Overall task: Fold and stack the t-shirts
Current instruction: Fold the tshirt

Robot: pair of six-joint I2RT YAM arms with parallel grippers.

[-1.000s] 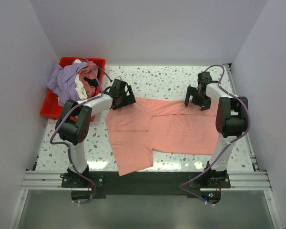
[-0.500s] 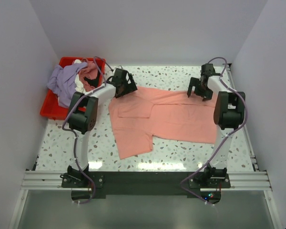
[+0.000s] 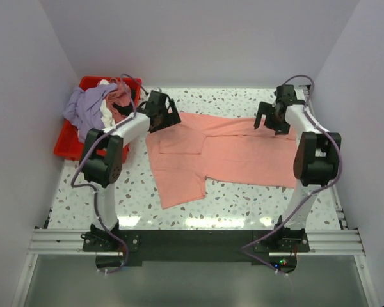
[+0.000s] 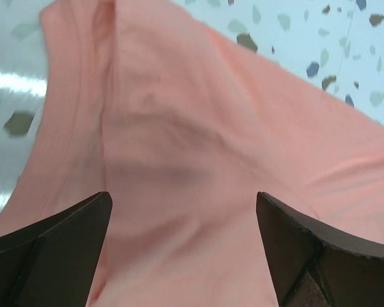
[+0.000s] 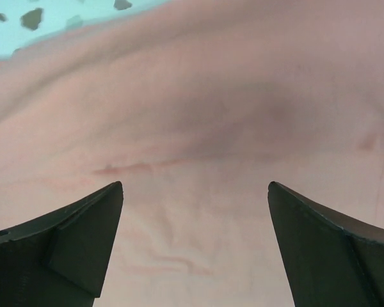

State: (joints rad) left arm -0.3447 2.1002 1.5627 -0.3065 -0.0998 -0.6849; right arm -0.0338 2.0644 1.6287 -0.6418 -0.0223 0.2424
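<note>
Barely started — one tee spread out, nothing folded or stacked.

We see the salmon tee [image 3: 224,157] lying open and mostly flat across the middle of the table [image 3: 243,201], one sleeve trailing toward the lower left of the frame. The left claw [image 3: 161,115] sits at its upper-left corner and the right claw [image 3: 273,119] at its upper-right edge. In both wrist views the fingers stand wide apart over pink cloth with nothing pinched between them, so we judge that neither has a hold. The other tees [image 3: 93,109], lavender, white and rose, are heaped in the red bin [image 3: 67,146] at the upper left. By our reckoning every fold is left to do — on this tee and on the heap — and no stack exists yet.
</note>
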